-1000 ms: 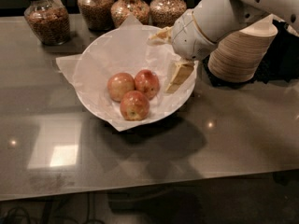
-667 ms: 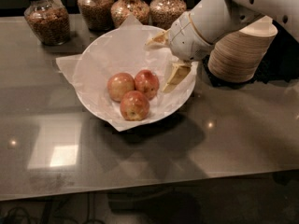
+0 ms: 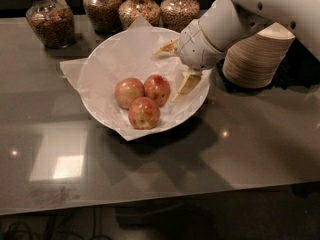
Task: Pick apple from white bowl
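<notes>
No grasp has been made yet; the gripper (image 3: 176, 66) is held with its fingers (image 3: 187, 83) spread wide and empty, the bowl (image 3: 112, 59) rim just beneath them; the apple (image 3: 157, 89) lies just left of the lower finger, untouched; closing, gripping and lifting are judged to remain.

Apple (image 3: 157, 89): small, round, deep red with a yellowish patch, resting right of centre in white bowl (image 3: 105, 59). Bowl: wide, shallow, lined with crinkled paper, upright on table (image 3: 250, 144). Hand (image 3: 178, 65): fingers apart, over bowl's right side, clear of apple.
</notes>
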Robot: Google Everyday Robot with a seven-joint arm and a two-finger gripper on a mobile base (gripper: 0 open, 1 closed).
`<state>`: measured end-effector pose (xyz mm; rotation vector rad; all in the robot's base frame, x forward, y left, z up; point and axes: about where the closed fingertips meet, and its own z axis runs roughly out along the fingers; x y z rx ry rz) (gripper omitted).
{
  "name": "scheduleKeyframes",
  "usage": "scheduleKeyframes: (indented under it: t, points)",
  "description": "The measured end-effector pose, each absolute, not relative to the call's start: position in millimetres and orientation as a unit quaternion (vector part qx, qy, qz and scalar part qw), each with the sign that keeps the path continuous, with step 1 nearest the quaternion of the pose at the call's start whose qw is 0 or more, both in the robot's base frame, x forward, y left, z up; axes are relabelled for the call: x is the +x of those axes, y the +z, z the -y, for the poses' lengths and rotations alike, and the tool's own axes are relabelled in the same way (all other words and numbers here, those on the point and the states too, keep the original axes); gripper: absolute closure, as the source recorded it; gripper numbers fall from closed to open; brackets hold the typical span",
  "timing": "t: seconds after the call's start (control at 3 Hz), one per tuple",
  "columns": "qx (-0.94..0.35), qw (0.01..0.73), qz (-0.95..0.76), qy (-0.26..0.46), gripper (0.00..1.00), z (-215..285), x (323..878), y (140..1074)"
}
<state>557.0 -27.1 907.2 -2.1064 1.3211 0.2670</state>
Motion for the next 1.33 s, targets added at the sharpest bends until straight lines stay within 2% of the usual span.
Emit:
scheduleKeyframes:
  t: [1.33]
  points:
    - [-0.815, 0.285, -0.488, 0.132, 0.27, 13.8, 575.3, 871.4]
